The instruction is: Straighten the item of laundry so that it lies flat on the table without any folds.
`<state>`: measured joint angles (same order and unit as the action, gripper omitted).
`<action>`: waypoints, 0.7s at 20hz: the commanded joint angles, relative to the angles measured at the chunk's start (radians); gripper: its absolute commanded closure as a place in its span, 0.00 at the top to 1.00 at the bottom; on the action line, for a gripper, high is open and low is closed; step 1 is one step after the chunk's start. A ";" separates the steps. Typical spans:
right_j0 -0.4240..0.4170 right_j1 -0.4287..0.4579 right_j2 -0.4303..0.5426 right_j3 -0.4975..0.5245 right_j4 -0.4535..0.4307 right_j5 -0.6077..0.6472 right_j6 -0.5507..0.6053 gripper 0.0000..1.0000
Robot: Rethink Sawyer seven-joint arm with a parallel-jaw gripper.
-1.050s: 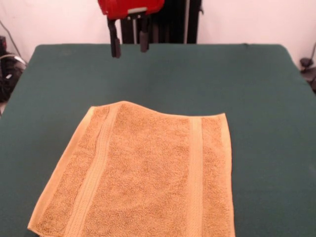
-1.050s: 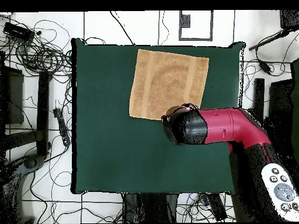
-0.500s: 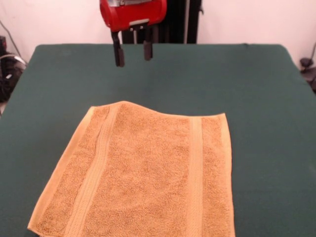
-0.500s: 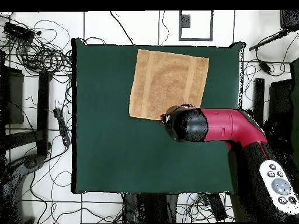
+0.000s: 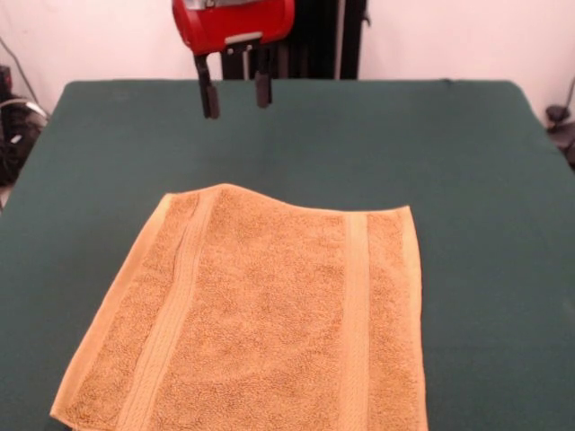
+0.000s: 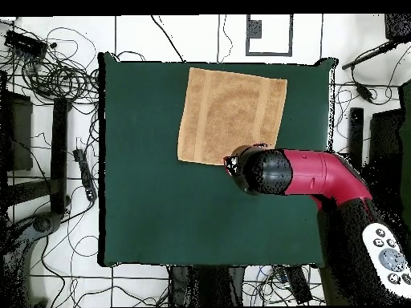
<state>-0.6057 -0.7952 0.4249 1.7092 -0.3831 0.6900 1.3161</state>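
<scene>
Green table (image 5: 467, 144) holds the towel (image 5: 260, 314) seemingly flat; the gripper (image 5: 234, 92), open and empty, has sunk slightly, suggesting completion.

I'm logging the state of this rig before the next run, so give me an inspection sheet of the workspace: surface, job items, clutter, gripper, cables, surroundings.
Surface: table covered in dark green cloth, bare apart from the towel.
Job's things: golden-orange towel lies spread out, two ribbed bands showing; its far edge rises in a slight hump near one corner; no fold-over seen.
Clutter: nothing seen on the table.
Gripper: gripper open, held above the table beyond the towel's far edge, holding nothing; in the overhead view the red arm covers one towel corner.
Cables: many loose cables on the floor around the table; none on it.
Surroundings: pale wall behind; white tiled floor.
</scene>
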 commanded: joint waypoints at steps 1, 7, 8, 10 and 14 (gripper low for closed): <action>0.025 0.035 0.002 0.009 0.067 0.025 0.144 1.00; 0.036 -0.004 -0.012 0.008 0.092 0.049 0.154 1.00; 0.038 -0.007 -0.015 0.004 0.097 0.051 0.158 1.00; 0.043 -0.022 -0.023 0.003 0.106 0.056 0.165 1.00; 0.063 -0.068 -0.048 -0.016 0.133 0.070 0.204 1.00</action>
<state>-0.6016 -0.8385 0.4051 1.7041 -0.3143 0.6900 1.3161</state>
